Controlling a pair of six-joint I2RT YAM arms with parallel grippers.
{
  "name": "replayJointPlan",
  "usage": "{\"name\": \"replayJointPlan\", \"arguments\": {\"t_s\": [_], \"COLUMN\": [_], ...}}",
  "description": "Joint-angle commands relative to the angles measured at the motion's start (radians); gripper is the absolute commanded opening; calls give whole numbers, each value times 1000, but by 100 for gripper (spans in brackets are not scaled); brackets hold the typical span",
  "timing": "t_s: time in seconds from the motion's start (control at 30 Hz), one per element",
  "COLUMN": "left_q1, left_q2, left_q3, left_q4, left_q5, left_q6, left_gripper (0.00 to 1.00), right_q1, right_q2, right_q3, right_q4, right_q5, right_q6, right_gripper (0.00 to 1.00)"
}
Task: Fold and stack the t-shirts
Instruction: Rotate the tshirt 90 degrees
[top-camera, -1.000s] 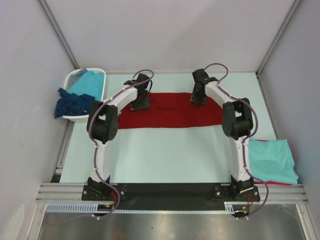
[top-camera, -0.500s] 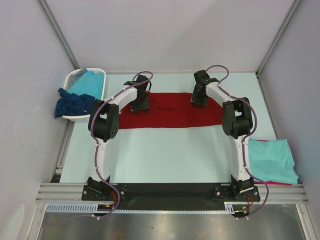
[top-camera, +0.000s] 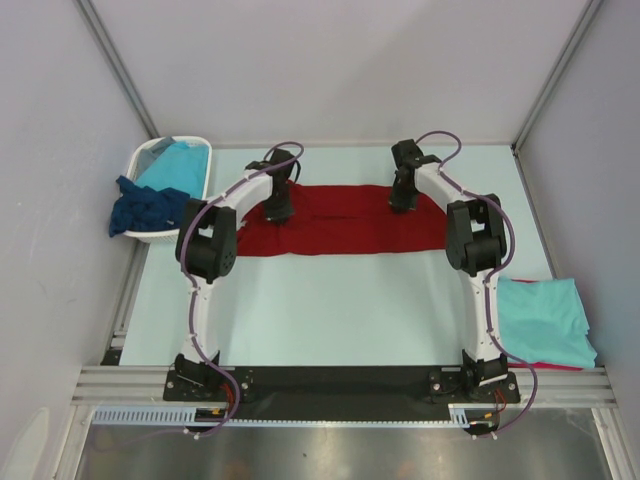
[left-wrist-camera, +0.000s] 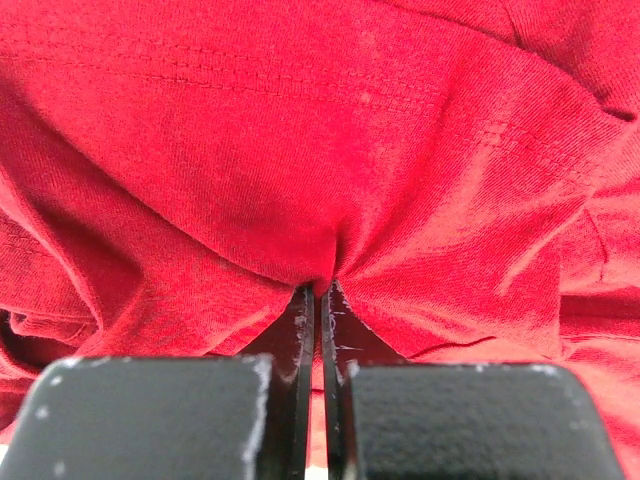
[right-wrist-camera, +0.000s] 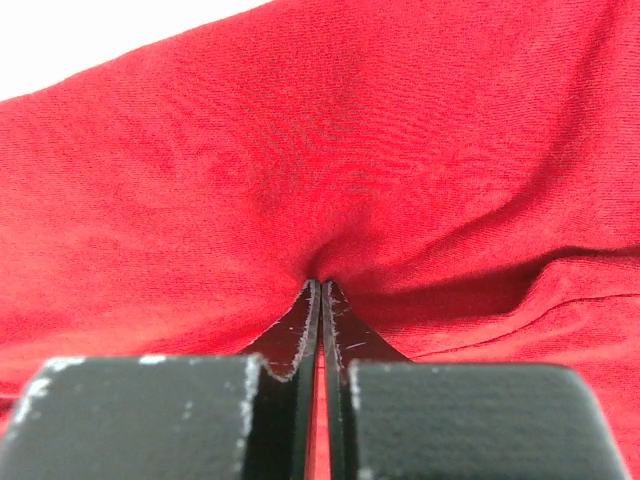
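Ok, fold step on the dark red tee (top-camera: 345, 225), not stacking yet imo. Tee lies flat as a wide band across the far-mid table (top-camera: 330, 300), between my two arms. L gripper (left-wrist-camera: 317, 292) is fully closed w/ a pinch of red cloth at the tips, and the fabric puckers into the jaws. R gripper (right-wrist-camera: 319, 288) is the same, clamped tight on a pinch of the same tee. Top view puts both pinches near the middle of the band, L toward the left end, R toward the right, well apart. Next move, my guess: open both grippers again and let go, tee still flat in the same place. Lifting it later would need synced arms + some tension btw grips, else the middle sags and creases. Can't tell if each pinch has one layer or two. Stack spot is prob the turquoise tee (top-camera: 545, 320) at near right, lying on another red tee (top-camera: 555, 366). Navy tee (top-camera: 145, 207) hangs over the white basket (top-camera: 141, 155) rim.
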Motion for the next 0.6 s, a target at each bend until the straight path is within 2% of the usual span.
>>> {"name": "replayJointPlan", "arguments": {"t_s": [0.0,0.2,0.57], "left_q1": [-4,-14,-97], "left_q2": [48,2,-136], "left_q3": [-30,-110,-285], "left_q4": [11,16,43], "left_q5": [62,78,65], "left_q6": [-11,-22,-32], "left_gripper": [0,0,0], "right_q1": [18,30,148], "right_q2": [71,-13,-161], "right_q3": [-47,-224,-399], "right_q4": [-4,57,77], "right_q5": [-79,-134,-114], "right_q6": [41,78,122], "right_gripper": [0,0,0]}}
